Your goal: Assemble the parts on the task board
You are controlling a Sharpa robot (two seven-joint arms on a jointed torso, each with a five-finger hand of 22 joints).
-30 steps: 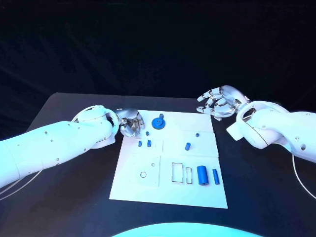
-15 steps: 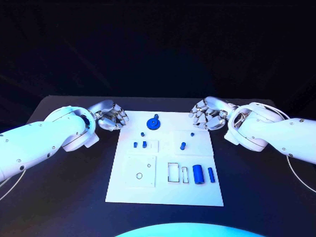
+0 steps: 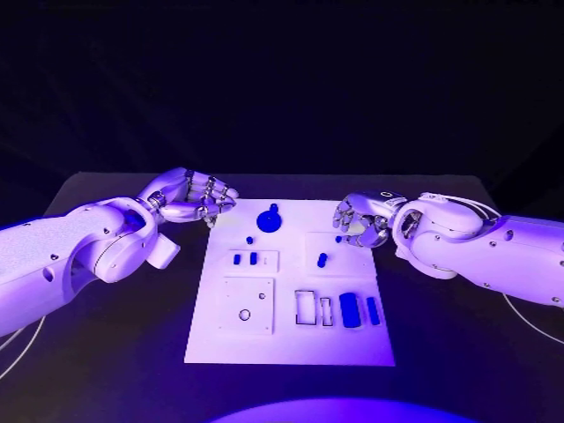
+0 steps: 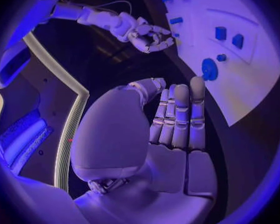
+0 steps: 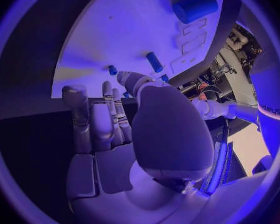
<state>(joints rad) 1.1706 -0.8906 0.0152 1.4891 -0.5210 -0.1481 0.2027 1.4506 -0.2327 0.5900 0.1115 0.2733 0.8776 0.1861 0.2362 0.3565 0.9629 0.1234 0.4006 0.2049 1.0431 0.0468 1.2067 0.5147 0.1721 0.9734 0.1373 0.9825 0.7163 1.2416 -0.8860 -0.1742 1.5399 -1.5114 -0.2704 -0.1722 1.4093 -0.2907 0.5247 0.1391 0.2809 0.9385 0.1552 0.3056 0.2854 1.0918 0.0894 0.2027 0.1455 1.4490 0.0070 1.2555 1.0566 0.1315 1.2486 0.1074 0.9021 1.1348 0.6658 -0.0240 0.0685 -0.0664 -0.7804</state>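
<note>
Both hands hold nothing over the task board point(image 3: 295, 344): the left hand point(image 3: 196, 196) at its far-left corner, fingers extended; the right hand point(image 3: 362, 220) at its right edge, fingers loosely curled apart.

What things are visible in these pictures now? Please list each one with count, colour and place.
table: one, black, under everything.
task board: one, white, middle of the table, between the two hands.
round part: one, blue, far end of the board, with a small knob on it.
large cylinder: one, blue, lying at the board's near right.
slim bar: one, blue, lying just right of the large cylinder.
small parts: several, blue, scattered over the board's middle.
left hand: one, silver, at the board's far left corner, holding nothing.
right hand: one, silver, at the board's far right edge, holding nothing.
</note>
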